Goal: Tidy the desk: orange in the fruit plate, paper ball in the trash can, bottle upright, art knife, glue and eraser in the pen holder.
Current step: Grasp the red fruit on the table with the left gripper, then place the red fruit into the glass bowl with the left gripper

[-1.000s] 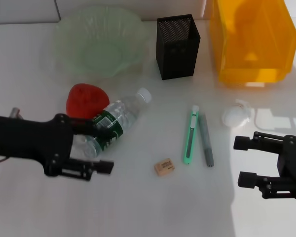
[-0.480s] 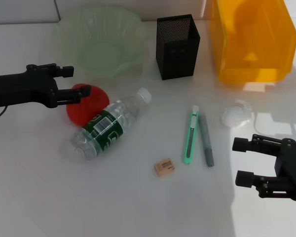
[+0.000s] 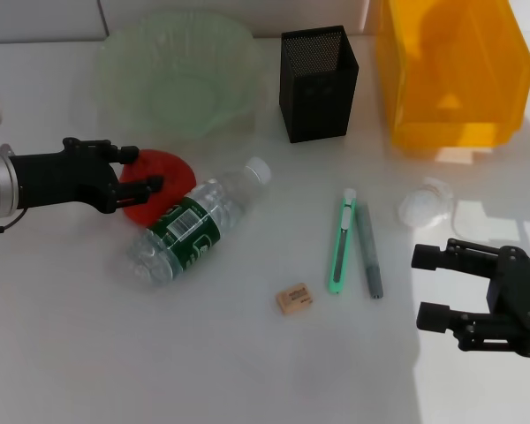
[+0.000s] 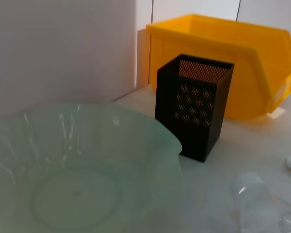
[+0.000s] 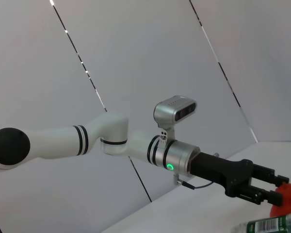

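The left claw (image 3: 137, 170) has been lowered around the orange (image 3: 159, 184) — fingers spread astride it, not yet closed — beside the bottle (image 3: 194, 221), near the plate (image 3: 115, 66) for transfer. The right claw (image 3: 442, 287) hangs open, idle.

Fruit plate (image 3: 177, 79): translucent pale-green plastic, glossy, ruffled rim. Pen holder (image 3: 318, 84): black perforated metal mesh, matt. Trash can (image 3: 450, 75): glossy yellow plastic, smooth. Bottle (image 3: 194, 223): clear ribbed plastic, a glossy green label is carried. Worktop (image 3: 203, 362): white, smooth, matt. Eraser (image 3: 294, 299): dull tan, matt.
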